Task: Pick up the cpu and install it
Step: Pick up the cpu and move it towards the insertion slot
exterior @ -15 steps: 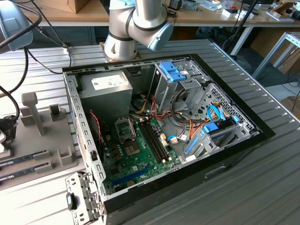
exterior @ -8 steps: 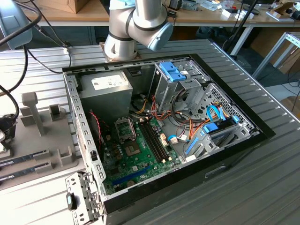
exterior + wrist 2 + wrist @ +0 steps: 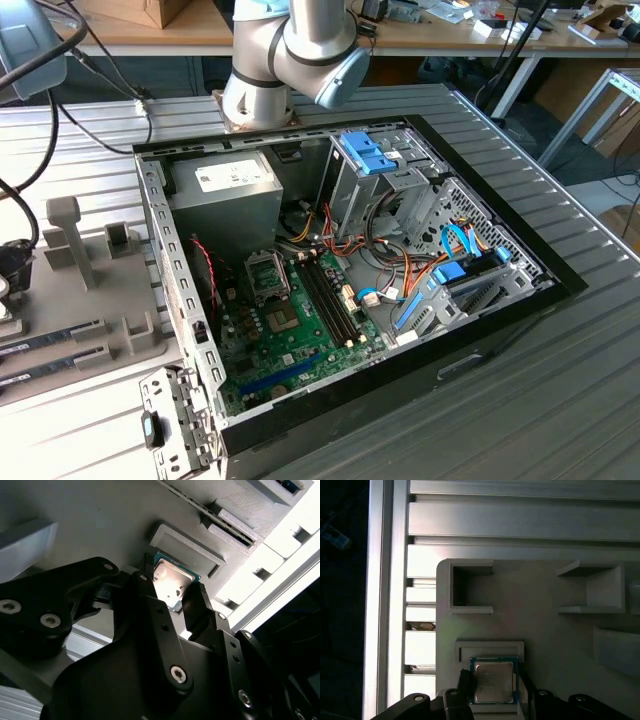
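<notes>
aluminium slat table (image 3: 520, 525) — grey tray (image 3: 540, 630), cpu (image 3: 493, 681)

The exterior view looks down obliquely on the open black computer case (image 3: 330, 400); both wrist views sit close, seemingly overhead, sharing the silver-grey square cpu (image 3: 172, 582) (image 3: 493, 681).

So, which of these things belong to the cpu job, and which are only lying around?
Belonging to the job: the cpu, resting in the grey holder; the gripper at it; the motherboard socket.

Only lying about: memory sticks; power supply box; blue drive bracket; cables.
</notes>
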You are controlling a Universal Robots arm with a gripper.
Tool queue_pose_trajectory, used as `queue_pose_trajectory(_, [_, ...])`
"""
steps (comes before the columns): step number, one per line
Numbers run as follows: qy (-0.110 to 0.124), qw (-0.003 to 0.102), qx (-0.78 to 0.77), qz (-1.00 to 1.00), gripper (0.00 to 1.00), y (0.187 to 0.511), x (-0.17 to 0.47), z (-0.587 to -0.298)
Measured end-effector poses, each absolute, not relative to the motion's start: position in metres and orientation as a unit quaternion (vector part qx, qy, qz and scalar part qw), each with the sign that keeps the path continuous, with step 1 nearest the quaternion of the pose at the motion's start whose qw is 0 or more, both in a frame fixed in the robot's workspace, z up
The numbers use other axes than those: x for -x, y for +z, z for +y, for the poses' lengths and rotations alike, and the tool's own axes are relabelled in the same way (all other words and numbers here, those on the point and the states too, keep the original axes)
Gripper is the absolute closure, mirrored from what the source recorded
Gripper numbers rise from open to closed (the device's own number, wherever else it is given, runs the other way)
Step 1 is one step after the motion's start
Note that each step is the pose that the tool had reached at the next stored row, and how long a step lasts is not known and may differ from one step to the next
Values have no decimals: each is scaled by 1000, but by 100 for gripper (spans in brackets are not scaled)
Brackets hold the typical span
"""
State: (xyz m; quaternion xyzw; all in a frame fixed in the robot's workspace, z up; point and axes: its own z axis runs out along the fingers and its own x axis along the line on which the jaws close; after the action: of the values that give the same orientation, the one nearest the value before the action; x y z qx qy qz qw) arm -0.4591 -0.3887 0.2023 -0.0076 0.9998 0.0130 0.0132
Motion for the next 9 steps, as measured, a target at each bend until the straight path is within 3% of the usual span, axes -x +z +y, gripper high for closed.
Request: queue_pose_trajectory(9, [23, 13, 7, 1000, 53, 208, 459, -389])
